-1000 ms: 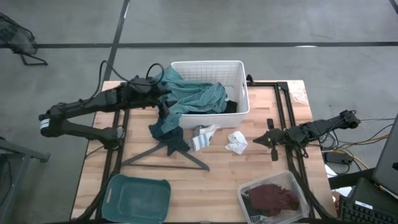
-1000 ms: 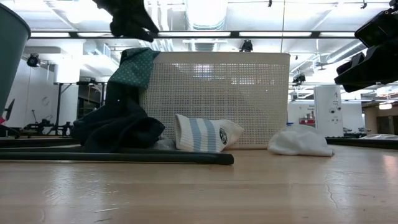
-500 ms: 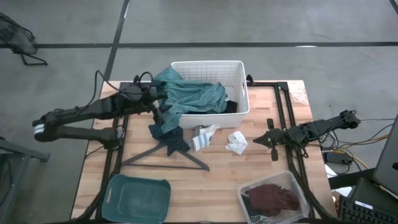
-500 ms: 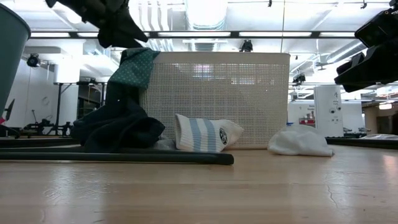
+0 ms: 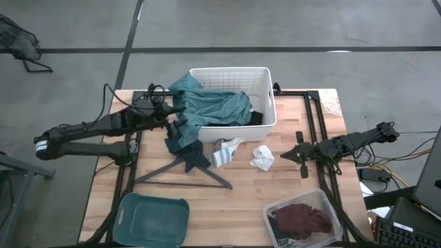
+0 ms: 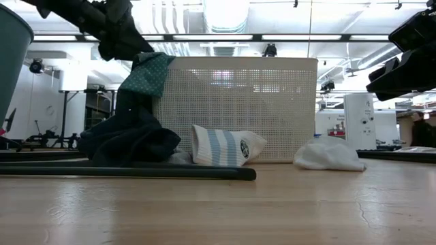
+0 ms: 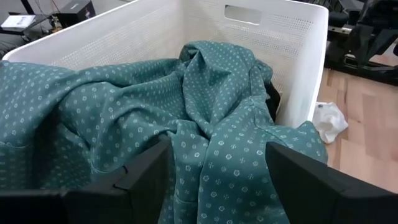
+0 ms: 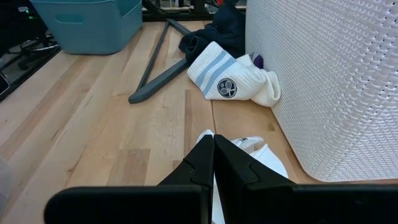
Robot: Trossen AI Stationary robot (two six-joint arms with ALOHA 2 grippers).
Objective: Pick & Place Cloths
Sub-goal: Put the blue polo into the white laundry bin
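left claw open, empty, right above the teal cloth draped over basket rim; right claw closed.

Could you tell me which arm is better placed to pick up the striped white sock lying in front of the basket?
Probably the right: its gripper waits shut near the striped sock, while the left gripper, open, hovers over the teal cloth.
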